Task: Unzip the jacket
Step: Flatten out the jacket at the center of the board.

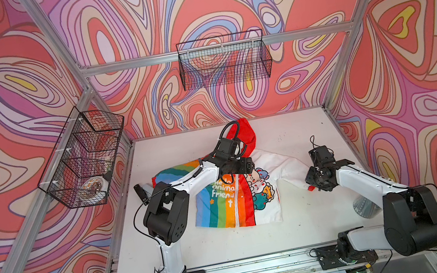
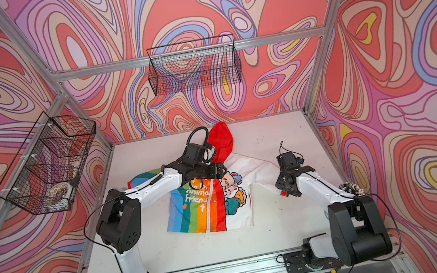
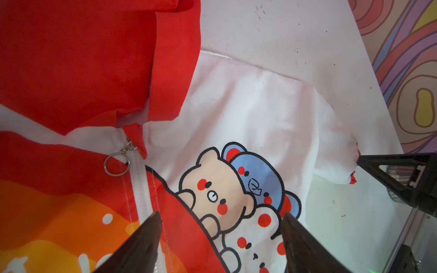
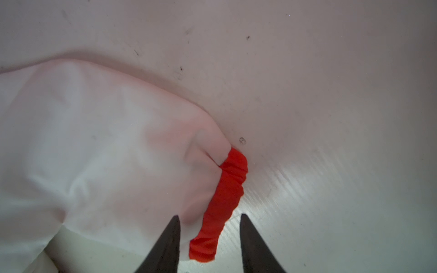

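Jacket [image 1: 234, 201] is lying flat, front up, about the middle of the worktop [image 1: 287, 137]. Its red hood [image 1: 245, 132] points at the back wall and the hem faces the arm bases.

On my left wrist cam the white zipper [image 3: 139, 189] is done up right to the collar. The ring pull [image 3: 116, 164] is flopped onto the red stripe just beside it. My left jaws are spread wide and hang over the chest below that ring. One tip is over the zipper tape and the other is over the cartoon bears [image 3: 212, 189], with nothing pinched between them.

The white sleeve [image 1: 286, 164] runs out toward my right arm [image 1: 364, 178]. On the right wrist cam the red cuff [image 4: 224, 196] lies on the worktop between the two tips. The right jaws stand apart with a gap on either side of the cuff, so no grip there.

Further out, the back basket [image 1: 223, 60] hangs on the rear rail. The side basket [image 1: 84, 157] is on the left wall, with something round and patterned in its nearest compartment, can't tell what.
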